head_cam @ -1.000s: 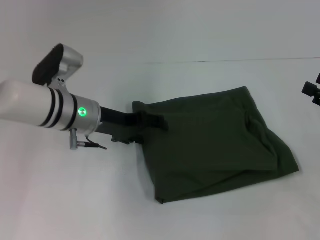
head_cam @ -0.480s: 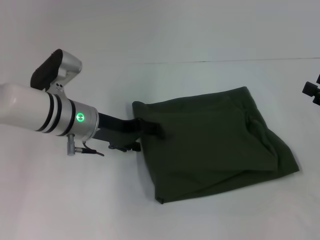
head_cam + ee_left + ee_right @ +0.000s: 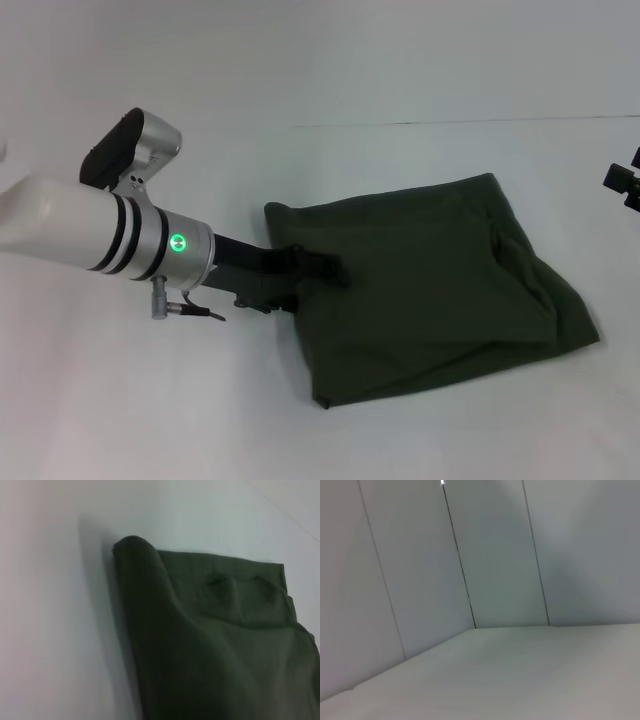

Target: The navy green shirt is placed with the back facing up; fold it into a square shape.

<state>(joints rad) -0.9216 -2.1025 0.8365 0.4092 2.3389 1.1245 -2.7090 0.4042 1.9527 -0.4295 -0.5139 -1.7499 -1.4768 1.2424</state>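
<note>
Fingers of the left gripper (image 3: pixel 325 268): low over the left edge of the navy green shirt (image 3: pixel 440 285), spread not discernible; since a second ago the arm has pushed slightly further over the cloth (likely reaching to grip it). The shirt lies folded, roughly square, on the white table (image 3: pixel 150 410): soft, matte, rumpled right side. Right gripper (image 3: pixel 625 180) parked at far right.

surface: white table (image 3: pixel 120 400) | on it: navy green shirt (image 3: pixel 440 280), folded, lying flat, right of centre
</note>
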